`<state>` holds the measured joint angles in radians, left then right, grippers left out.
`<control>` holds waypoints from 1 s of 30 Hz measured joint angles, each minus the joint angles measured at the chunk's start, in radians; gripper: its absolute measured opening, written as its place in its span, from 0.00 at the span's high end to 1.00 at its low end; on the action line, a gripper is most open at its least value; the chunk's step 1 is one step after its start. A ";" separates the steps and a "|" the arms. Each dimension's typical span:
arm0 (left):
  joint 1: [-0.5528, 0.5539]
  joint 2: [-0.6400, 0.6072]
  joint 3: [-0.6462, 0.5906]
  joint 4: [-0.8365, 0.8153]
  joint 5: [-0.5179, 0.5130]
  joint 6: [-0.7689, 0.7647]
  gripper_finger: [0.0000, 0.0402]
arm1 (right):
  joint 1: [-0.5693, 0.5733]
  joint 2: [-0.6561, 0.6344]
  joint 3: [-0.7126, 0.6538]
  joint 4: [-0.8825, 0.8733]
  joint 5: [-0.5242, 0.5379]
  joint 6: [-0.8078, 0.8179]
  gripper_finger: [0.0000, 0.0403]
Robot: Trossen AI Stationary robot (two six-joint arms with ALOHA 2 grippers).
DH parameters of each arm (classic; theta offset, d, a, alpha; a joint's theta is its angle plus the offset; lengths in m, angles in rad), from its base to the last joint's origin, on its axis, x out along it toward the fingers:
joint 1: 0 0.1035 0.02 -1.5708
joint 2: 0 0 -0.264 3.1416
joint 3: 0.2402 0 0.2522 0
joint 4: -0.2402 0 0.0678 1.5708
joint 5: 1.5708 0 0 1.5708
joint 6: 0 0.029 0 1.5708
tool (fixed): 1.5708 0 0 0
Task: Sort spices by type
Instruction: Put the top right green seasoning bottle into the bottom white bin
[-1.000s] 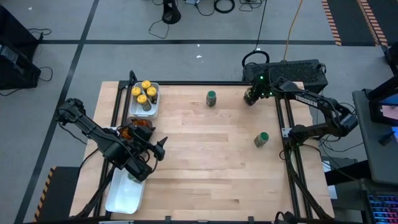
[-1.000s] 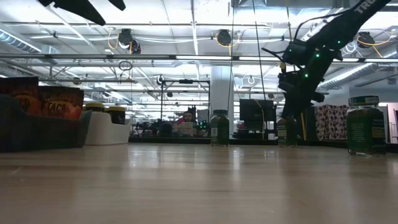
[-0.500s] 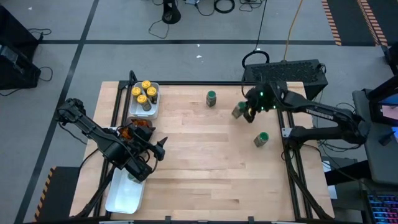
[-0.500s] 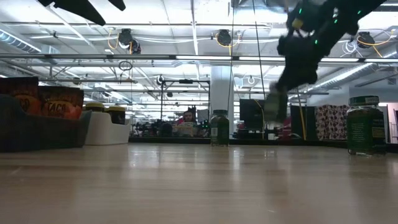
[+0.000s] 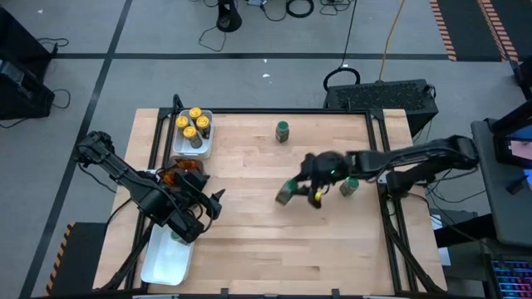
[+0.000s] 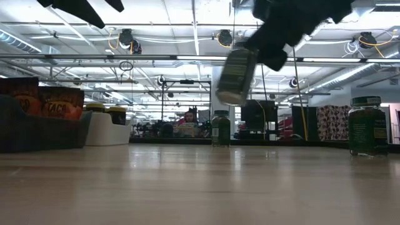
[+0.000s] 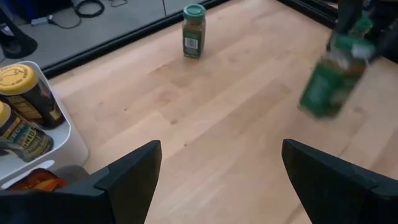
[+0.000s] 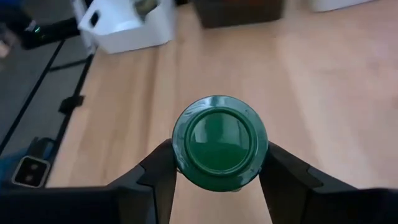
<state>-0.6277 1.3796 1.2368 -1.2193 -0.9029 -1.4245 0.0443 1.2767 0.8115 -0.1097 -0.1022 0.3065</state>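
My right gripper point(image 5: 301, 192) hangs over the middle of the table, shut on a green-lidded spice jar point(image 5: 286, 195). Two more green-lidded jars stand upright on the wood, one at the far edge point(image 5: 283, 130) and one at the right point(image 5: 349, 186). Yellow-lidded jars point(image 5: 192, 126) stand in a white tray point(image 5: 207, 141) at the far left. Orange-brown packets point(image 5: 172, 175) lie in a dark tray point(image 6: 37, 132). My left gripper point(image 5: 216, 199) hovers open beside that tray, with nothing between its fingers. My right gripper pinches the jar at its lid end point(image 8: 219, 140), one finger point(image 8: 163, 171) on each side. The lid faces back toward the wrist and the body point(image 6: 236, 75) reaches out past the fingertips. The jar is tilted, bottom down and toward the table's left, lifted clear.
A second white tray point(image 5: 160, 264) lies at the near left corner, under my left arm. Bare wood stretches across the table's middle and near side. Black rails point(image 5: 387, 216) frame the table's edges.
My right gripper has swung from the far right corner toward the table's middle and near side, carrying the green-lidded jar. The jar stood upright on the wood; now it is lifted clear and tipped.
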 joint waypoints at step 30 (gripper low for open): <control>-0.001 0.000 0.000 -0.001 0.081 0.027 0.16 | 0.220 0.680 0.584 -0.030 0.023 -0.162 0.55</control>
<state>-0.6285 1.3796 1.2366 -1.2198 -0.8223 -1.3975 0.2638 1.9569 1.3956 -0.1402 -0.0795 0.1442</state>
